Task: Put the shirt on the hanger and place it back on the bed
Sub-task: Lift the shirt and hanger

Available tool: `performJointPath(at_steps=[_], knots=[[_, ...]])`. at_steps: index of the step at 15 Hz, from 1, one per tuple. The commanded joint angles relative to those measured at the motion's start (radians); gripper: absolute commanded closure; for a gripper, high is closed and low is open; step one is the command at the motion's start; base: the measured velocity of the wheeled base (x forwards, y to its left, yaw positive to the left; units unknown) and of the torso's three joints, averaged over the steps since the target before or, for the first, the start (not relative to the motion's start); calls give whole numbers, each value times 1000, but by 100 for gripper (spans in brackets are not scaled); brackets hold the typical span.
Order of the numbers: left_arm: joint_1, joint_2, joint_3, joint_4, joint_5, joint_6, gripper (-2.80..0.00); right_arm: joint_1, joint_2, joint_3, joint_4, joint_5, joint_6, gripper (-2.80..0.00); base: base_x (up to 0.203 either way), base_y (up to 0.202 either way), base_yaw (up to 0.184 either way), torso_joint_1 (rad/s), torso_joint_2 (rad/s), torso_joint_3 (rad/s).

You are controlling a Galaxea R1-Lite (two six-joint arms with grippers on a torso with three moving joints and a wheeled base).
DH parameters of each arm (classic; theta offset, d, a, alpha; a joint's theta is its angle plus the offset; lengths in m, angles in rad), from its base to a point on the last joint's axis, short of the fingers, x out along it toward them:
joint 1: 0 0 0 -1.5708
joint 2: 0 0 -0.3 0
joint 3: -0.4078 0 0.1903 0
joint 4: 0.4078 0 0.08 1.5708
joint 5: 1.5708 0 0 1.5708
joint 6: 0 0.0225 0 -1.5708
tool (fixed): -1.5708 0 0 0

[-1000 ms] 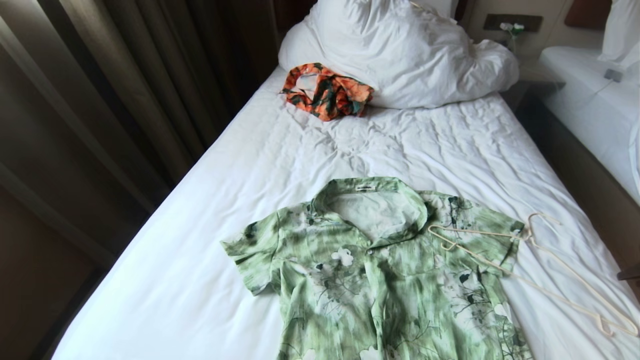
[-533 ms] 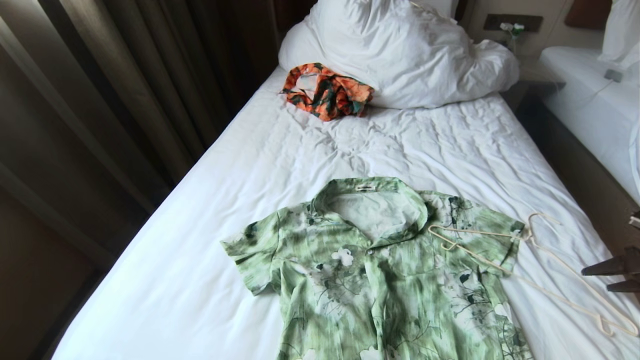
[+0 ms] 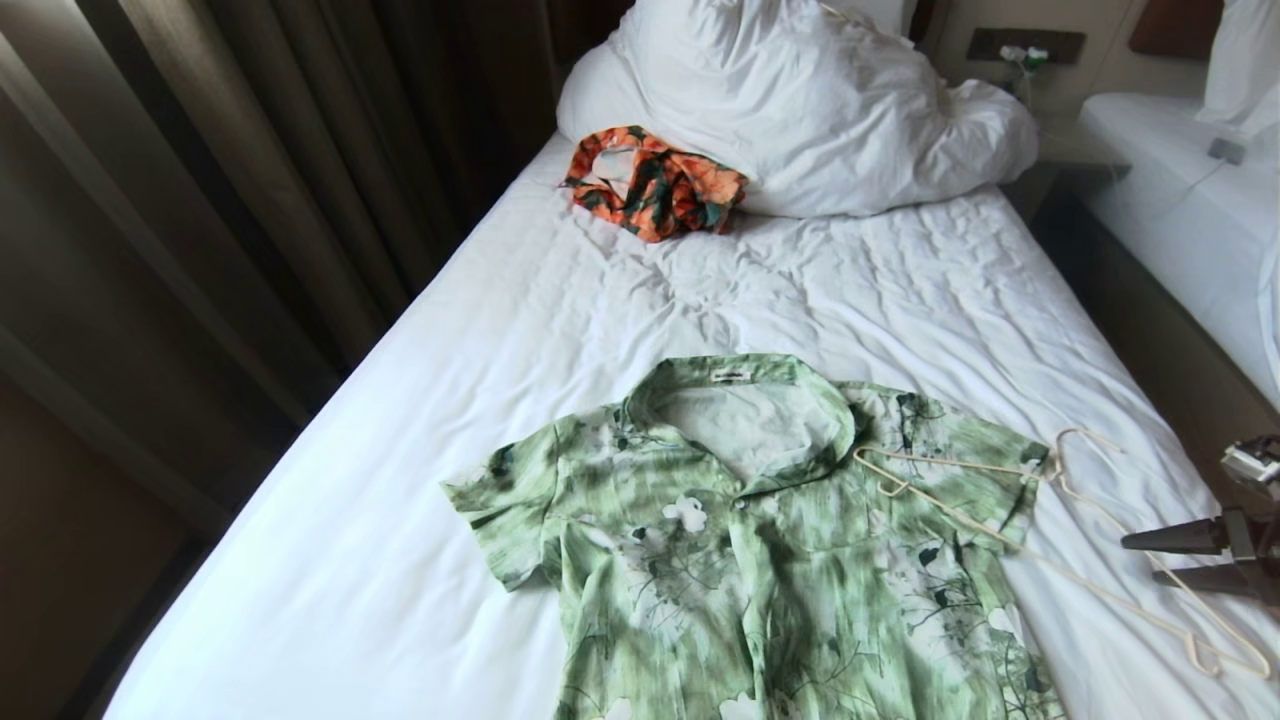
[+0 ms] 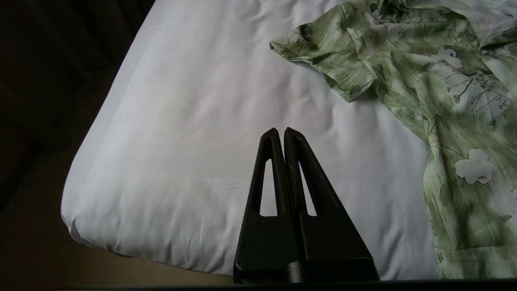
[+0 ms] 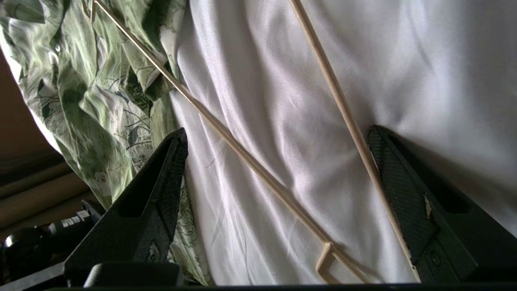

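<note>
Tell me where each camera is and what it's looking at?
Head: high up, looking down the bed at the shirt and hanger; the right gripper pokes in, open.
Left wrist: behind the shut left gripper, facing the bed's corner and a sleeve.
Right wrist: behind the wide-open right gripper, close over the hanger's two wires.
All three see the shirt and the bed; head and right wrist share the hanger.

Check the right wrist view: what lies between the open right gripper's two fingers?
Between the right gripper's fingers run two hanger wires over bare bed sheet.
</note>
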Motion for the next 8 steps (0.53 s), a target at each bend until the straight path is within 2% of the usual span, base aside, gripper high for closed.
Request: performJointPath(at_steps=[1, 6, 8], knots=[[0, 1, 0, 0, 0, 1, 0, 0, 44, 2, 3, 70, -19, -280, 0, 0, 0, 0, 0, 0], [0, 1, 0, 0, 0, 1, 0, 11, 76, 3, -34, 174, -43, -280, 0, 0, 0, 0, 0, 0], [0, 1, 0, 0, 0, 1, 0, 28, 96, 4, -52, 179, -44, -280, 0, 0, 0, 0, 0, 0]])
